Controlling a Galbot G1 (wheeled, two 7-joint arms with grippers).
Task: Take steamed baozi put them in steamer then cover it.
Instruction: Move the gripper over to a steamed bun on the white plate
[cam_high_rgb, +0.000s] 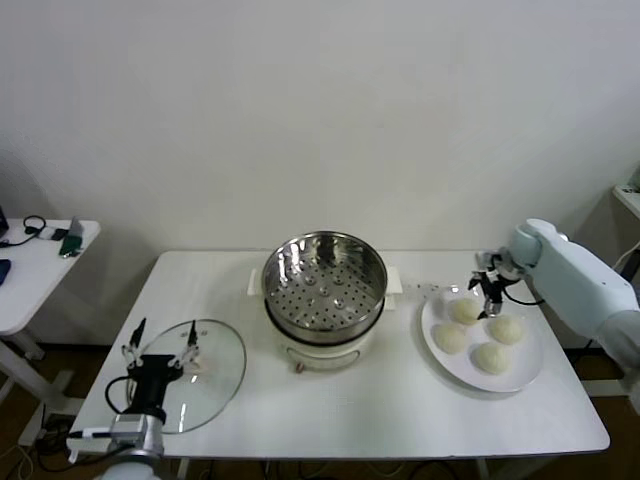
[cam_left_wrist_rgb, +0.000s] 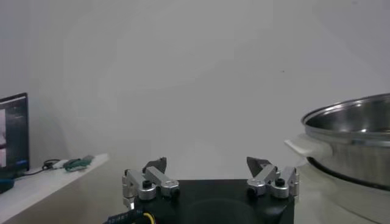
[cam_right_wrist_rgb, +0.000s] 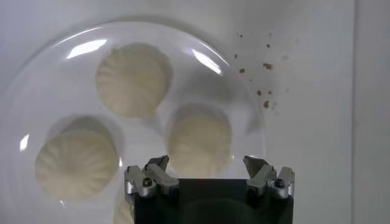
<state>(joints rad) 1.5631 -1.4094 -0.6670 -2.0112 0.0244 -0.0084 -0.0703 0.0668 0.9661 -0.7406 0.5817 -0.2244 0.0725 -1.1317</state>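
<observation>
Now right gripper (cam_high_rgb: 492, 291) spread above, apparently clear of, baozi (cam_high_rgb: 464, 310).

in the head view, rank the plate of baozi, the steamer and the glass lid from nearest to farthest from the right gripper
1. The plate with the four steamed baozi: directly beneath the right gripper, on the table's right side.
2. The steamer: at the table's centre, to the gripper's left.
3. The cover: far left front of the table, beside the left gripper.

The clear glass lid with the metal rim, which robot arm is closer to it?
Left. The left gripper hovers right over the clear round glass lid, fingers open. The right gripper is across the table, above the white plate.
</observation>
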